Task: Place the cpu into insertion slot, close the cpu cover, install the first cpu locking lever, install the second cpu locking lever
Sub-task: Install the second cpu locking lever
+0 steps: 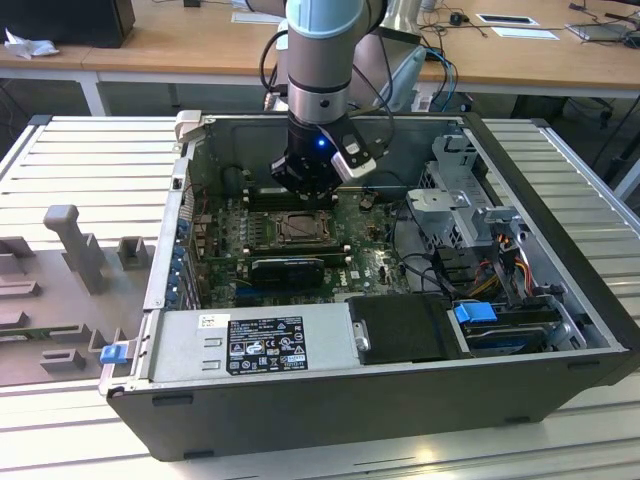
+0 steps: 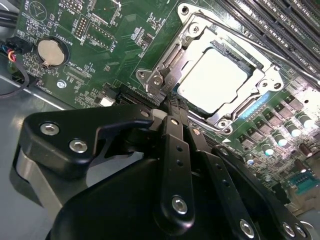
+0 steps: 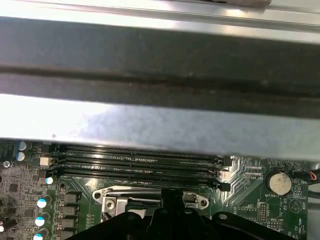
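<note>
My hand (image 1: 312, 182) hangs inside an open computer case (image 1: 400, 390) that lies on its side on a ribbed metal table (image 1: 90, 160). It sits low over the green motherboard (image 1: 365, 262), just above the back edge of the slot (image 1: 300, 229), toward the case's rear wall. In the second wrist view my black fingers (image 2: 172, 150) are pressed together and hold nothing; their tips rest at the slot's (image 2: 220, 80) metal rim, beside a hinge. The cpu (image 2: 212, 80), a pale square chip, already lies flat in the slot. The cover (image 2: 195, 35) is down around it, framing the chip through its window. Whether the levers are latched, I cannot tell. Long black memory slots (image 3: 135, 162) run beside the slot, between it and the case wall. A round coin battery (image 2: 51, 52) sits on the board well away from the cpu.
</note>
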